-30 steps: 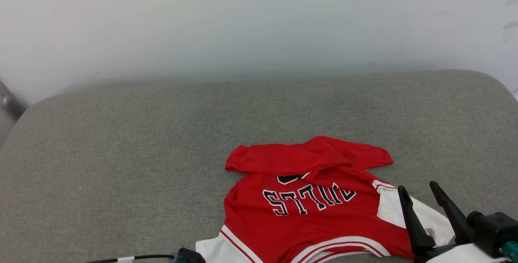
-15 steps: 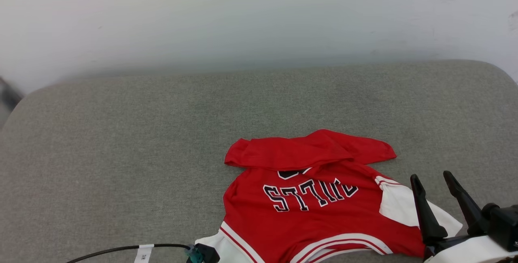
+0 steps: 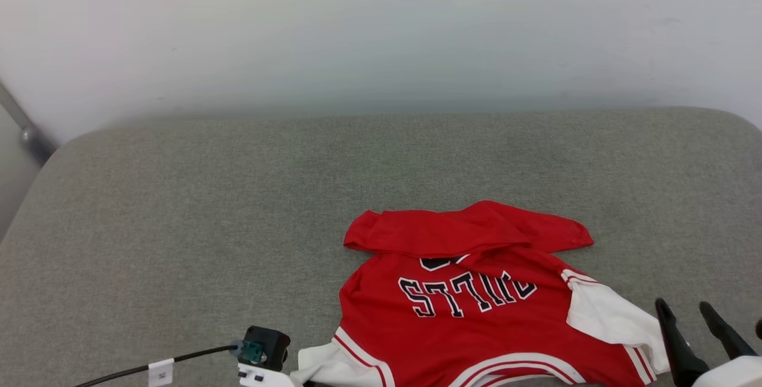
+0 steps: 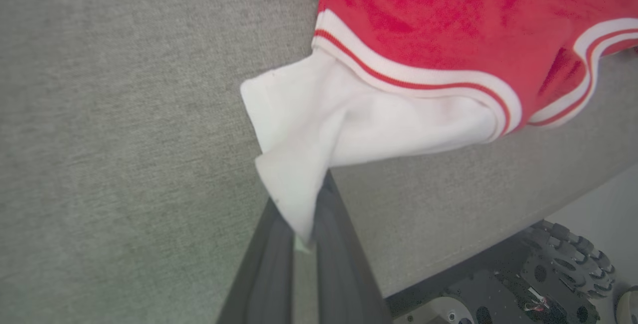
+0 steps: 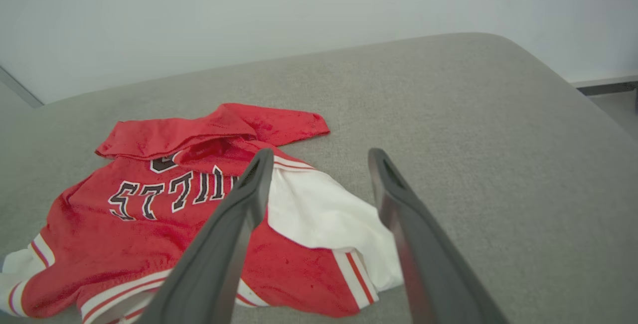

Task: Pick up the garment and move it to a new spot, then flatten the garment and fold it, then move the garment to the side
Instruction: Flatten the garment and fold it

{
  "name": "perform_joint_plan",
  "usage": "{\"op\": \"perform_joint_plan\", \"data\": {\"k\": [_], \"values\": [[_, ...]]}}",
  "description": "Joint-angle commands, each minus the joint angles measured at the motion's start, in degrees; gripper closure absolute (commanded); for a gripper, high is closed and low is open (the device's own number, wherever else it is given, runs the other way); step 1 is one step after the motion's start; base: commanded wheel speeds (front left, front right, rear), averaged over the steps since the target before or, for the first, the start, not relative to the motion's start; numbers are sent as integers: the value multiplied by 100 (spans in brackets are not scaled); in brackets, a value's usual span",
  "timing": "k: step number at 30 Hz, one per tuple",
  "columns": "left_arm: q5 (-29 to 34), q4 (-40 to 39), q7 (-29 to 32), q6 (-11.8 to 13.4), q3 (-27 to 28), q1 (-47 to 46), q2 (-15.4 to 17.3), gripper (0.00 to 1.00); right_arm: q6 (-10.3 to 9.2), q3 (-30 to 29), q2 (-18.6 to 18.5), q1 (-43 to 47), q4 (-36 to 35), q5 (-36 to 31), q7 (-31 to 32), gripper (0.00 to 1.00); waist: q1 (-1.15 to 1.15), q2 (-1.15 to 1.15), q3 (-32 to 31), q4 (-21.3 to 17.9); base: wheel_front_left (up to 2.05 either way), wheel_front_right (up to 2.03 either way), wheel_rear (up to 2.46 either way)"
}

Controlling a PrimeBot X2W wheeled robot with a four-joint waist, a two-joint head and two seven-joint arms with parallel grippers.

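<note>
A pale wall (image 3: 381,30) backs a grey cloth-covered table (image 3: 178,226). The red garment (image 3: 476,327) lies crumpled at the table's near edge, right of centre. In the last second the left end effector (image 4: 301,214) has clamped onto the garment's near-left sleeve (image 4: 299,129), so lifting can likely begin from that side. The right end effector (image 5: 321,157) stays wide open and empty, poised over the right sleeve (image 5: 319,214).

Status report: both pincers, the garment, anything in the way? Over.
Left pincer shut on white sleeve of garment. Right pincer open near other sleeve. Garment on grey cushion, far edge folded over. No obstacle seen.
</note>
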Motion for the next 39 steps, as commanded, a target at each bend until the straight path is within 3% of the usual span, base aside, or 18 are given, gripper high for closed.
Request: {"op": "perform_joint_plan", "data": {"k": [1,7,14,22,27,28,29,30,39], "values": [[31,-87,-53,25,16,32,-10,100,-2,-48,-49,49,64,45,83,0,0,0,-12,25,0,0,0],[184,-808,-240,262,202,26,182,100,-2,-434,-523,-119,960,528,1280,0,0,0,22,70,0,0,0],[362,-1289,-310,320,176,-194,198,100,-2,-292,-957,-802,1743,800,2404,0,0,0,323,86,0,0,0],[489,-1469,-407,293,132,-490,129,100,-2,-84,-1154,-1592,2537,924,2917,0,0,0,781,183,0,0,0],[496,-1443,-469,281,122,-591,93,100,-1,151,-1048,-1775,2958,1073,3042,0,0,0,932,255,0,0,0],[478,-1432,-489,291,136,-602,82,100,-1,183,-1020,-1793,3012,1135,3068,46,0,0,952,267,0,0,0],[460,-1417,-500,297,145,-609,73,100,-1,204,-979,-1791,3069,1168,3106,68,0,0,963,275,0,0,0],[457,-1400,-506,296,149,-616,67,100,-1,234,-959,-1783,3110,1189,3127,100,0,0,968,284,0,0,0],[364,-1267,-682,313,191,-498,44,100,-1,263,-1033,-1707,2978,1383,3057,100,0,0,694,267,0,0,0]]}}
